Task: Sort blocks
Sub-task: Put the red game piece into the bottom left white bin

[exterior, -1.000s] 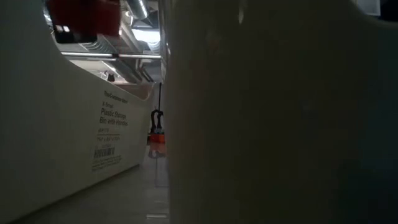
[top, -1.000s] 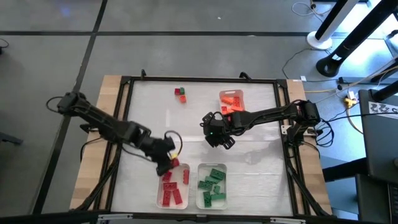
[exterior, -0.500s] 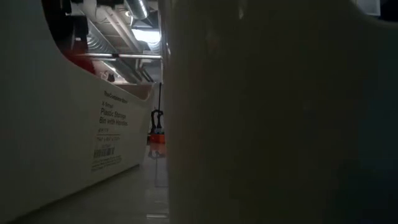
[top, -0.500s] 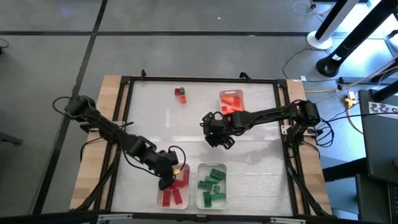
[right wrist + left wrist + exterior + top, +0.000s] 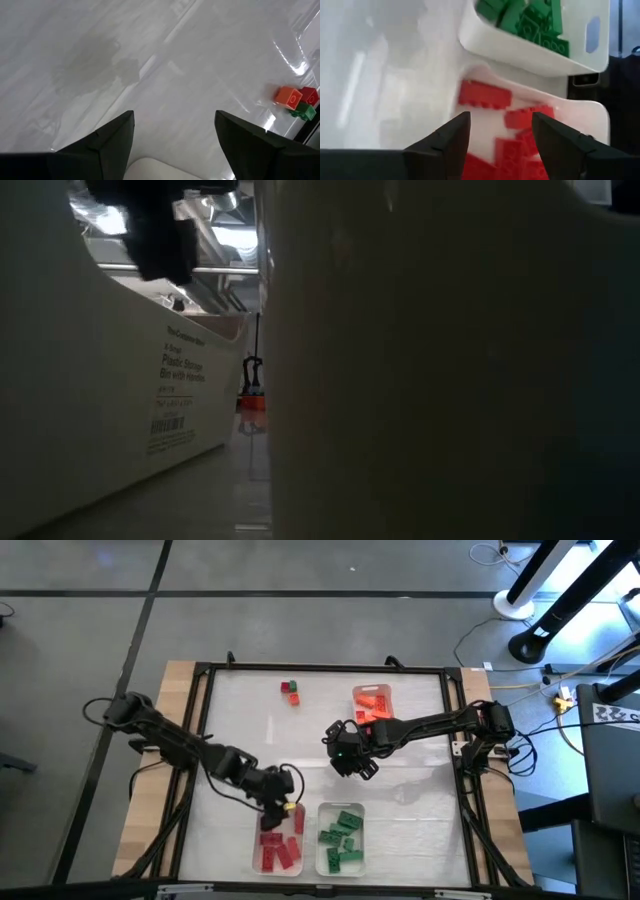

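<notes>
My left gripper (image 5: pixel 276 804) is open and empty above the far end of the white tray of red blocks (image 5: pixel 279 843). Its wrist view shows the red blocks (image 5: pixel 485 95) lying in that tray below the fingers (image 5: pixel 451 140). The low view shows it dark above the tray wall (image 5: pixel 150 225). My right gripper (image 5: pixel 346 758) is open and empty over the bare table middle (image 5: pixel 175 130). Green blocks fill the tray beside the red one (image 5: pixel 340 838), orange blocks fill a far tray (image 5: pixel 372 705), and three loose blocks (image 5: pixel 290 690) lie at the far edge.
The red and green trays stand side by side at the table's near edge, and their walls (image 5: pixel 180 380) fill the low view. The three loose blocks also show in the right wrist view (image 5: pixel 296 100). A black frame (image 5: pixel 200 720) rims the white mat.
My left gripper went toward the near edge and down over the red tray with a red block, let it go there, then came back up toward the far end of the tray. The red block now lies in the tray.
</notes>
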Motion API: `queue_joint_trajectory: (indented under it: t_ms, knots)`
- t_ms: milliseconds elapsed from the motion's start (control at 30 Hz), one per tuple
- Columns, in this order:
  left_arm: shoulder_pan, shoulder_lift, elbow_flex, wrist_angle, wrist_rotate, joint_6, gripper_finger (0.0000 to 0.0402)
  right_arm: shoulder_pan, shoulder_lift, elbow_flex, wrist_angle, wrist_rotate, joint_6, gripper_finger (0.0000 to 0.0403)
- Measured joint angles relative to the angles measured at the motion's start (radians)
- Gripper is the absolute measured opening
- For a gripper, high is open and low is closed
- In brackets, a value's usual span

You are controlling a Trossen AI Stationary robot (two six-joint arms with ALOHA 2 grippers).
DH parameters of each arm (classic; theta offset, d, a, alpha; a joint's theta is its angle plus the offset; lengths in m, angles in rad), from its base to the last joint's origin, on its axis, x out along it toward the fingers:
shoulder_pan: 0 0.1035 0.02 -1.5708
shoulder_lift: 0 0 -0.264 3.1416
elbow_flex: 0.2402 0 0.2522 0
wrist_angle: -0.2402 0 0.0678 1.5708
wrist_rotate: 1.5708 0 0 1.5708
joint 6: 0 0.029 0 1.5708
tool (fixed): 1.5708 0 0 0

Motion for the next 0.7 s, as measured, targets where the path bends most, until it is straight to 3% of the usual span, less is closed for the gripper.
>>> queue_joint_trajectory:
  t_ms: [267, 433, 700]
  knots:
    - [0.208, -0.027, 0.000, 0.000, -0.018, 0.351, 0.0198, 0.000, 0.000, 0.000, -0.004, 0.000, 0.000, 0.0275]
    - [0.387, -0.028, 0.000, 0.000, -0.097, 0.573, 0.0198, 0.002, 0.000, 0.000, -0.018, 0.000, 0.014, 0.0275]
    - [0.702, -0.028, 0.000, 0.005, -0.136, 0.727, 0.0198, 0.002, 0.000, 0.000, -0.083, -0.001, 0.111, 0.0275]
